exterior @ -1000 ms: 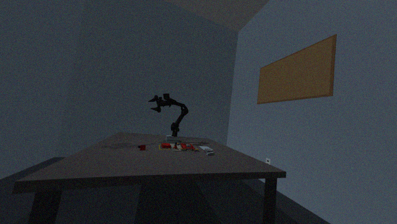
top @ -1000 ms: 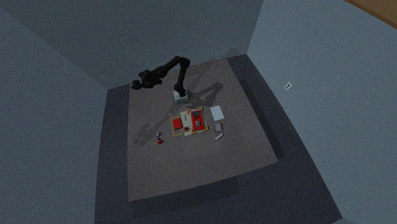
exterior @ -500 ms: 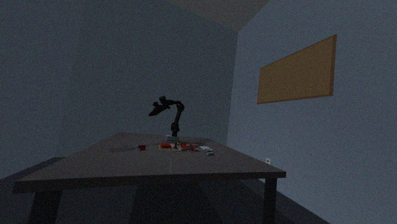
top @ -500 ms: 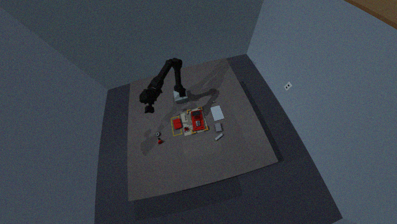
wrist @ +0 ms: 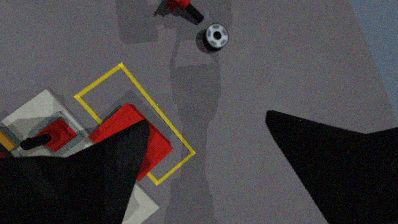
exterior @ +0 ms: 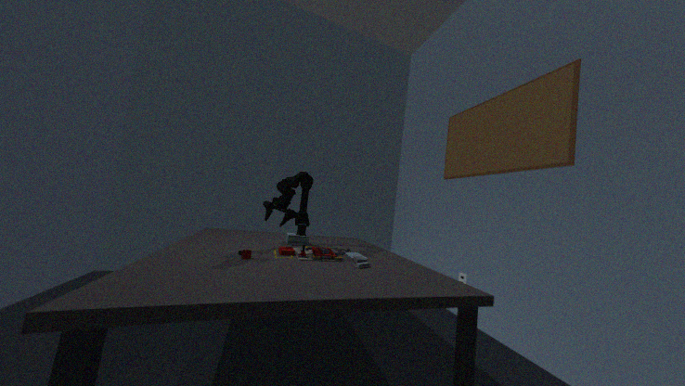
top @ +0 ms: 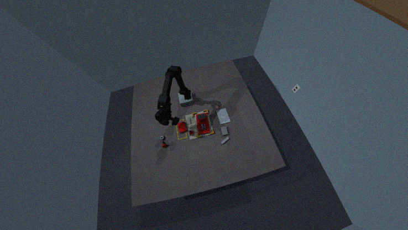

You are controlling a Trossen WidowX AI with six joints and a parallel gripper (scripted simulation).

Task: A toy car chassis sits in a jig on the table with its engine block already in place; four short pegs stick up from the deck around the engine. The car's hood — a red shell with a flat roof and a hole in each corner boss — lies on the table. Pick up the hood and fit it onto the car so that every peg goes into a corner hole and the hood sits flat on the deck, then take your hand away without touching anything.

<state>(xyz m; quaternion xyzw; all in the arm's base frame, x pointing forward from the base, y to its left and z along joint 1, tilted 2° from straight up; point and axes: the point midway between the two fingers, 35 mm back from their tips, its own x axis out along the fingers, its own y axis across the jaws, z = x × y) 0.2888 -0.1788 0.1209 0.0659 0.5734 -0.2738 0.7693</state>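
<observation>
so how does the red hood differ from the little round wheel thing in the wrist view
The hood is a flat red slab inside the yellow outline; the wheel is small, round and grey, outside it. One of the open fingers partly covers the hood; the wheel is fully visible. Both lie on the table.

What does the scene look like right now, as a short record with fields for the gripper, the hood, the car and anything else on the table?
gripper: open, holding nothing, above the table
hood: red, lying flat inside a yellow outline, partly hidden by one gripper finger in the wrist view
car: red, in its jig beside the hood, no hood on it yet
hood fit: not started
other items: small wheel and a small red part lying apart from the car; pale flat pieces on the car's far side
table: brown
</observation>
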